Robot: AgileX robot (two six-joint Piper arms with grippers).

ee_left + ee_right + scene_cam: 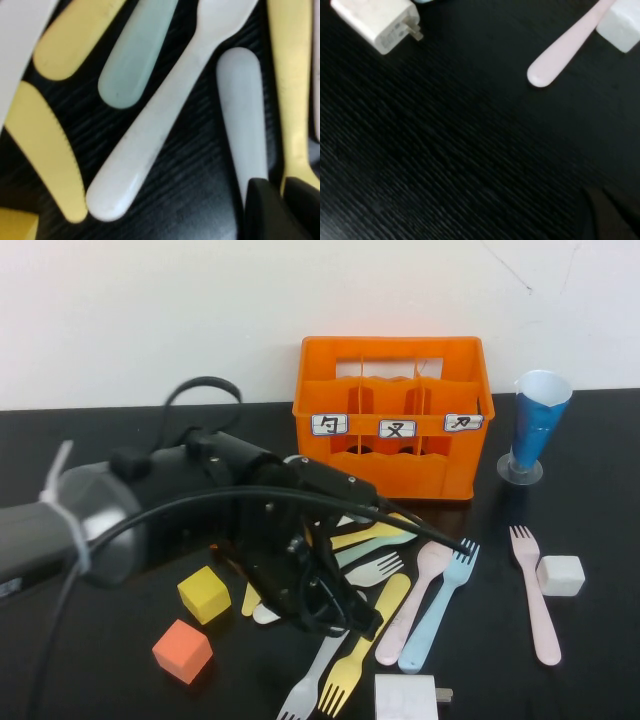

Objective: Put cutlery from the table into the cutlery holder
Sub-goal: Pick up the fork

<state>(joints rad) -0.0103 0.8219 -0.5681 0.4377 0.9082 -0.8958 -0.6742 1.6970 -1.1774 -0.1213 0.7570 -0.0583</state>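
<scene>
Cutlery (400, 590) crowded by cubes (203, 594); left tool (280, 200) over it, grip unclear; right tool (615, 210) clenched.

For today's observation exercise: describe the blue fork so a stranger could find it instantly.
Start at the orange cutlery holder at the table's back. In front of it lies a fan of cutlery; the blue fork lies at its right edge beside a pink spoon. It alone of the cutlery is blue.

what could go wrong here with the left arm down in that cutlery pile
The left hand sits low over the pile, where the grey handle, white handle and yellow fork lie crowded, so it may catch two or nudge neighbours. The right hand is shut, high over the table.
</scene>
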